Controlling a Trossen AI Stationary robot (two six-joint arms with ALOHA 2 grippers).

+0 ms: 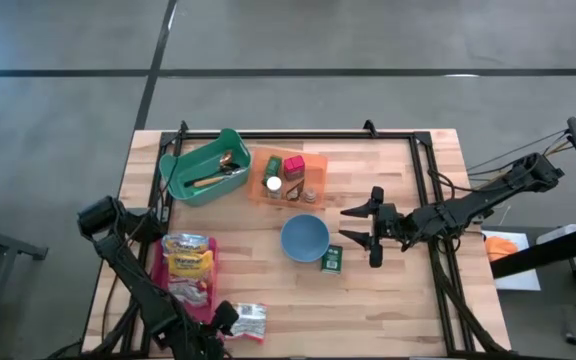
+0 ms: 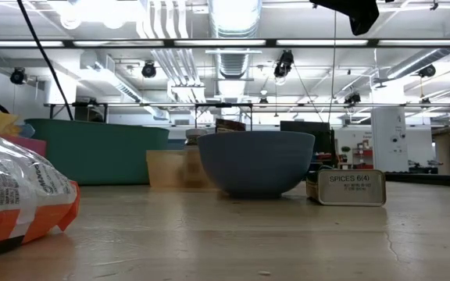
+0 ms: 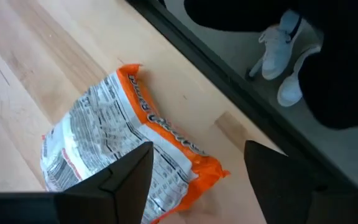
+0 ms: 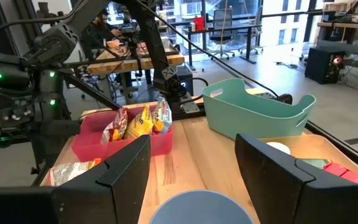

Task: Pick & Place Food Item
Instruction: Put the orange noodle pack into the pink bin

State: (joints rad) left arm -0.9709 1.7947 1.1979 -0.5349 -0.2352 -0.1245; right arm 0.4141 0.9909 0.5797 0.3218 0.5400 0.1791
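The left tool (image 3: 197,180) hung with its fingers wide apart just above the orange-and-white snack bag (image 3: 126,149), which lay flat on the surface (image 1: 408,290), well apart from the blue bowl (image 1: 305,238). The right tool (image 1: 361,229) stood open beside that bowl, holding nothing.

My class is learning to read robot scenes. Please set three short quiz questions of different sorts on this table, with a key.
1. True or false: the blue bowl holds food.
2. What lies under the left gripper? A) spice tin B) snack bag C) spoon
3. Name the colour of the bin with the utensils.

Key
1. False; it looks empty.
2. B, the orange snack bag; the fingers are open above it.
3. Green bin.
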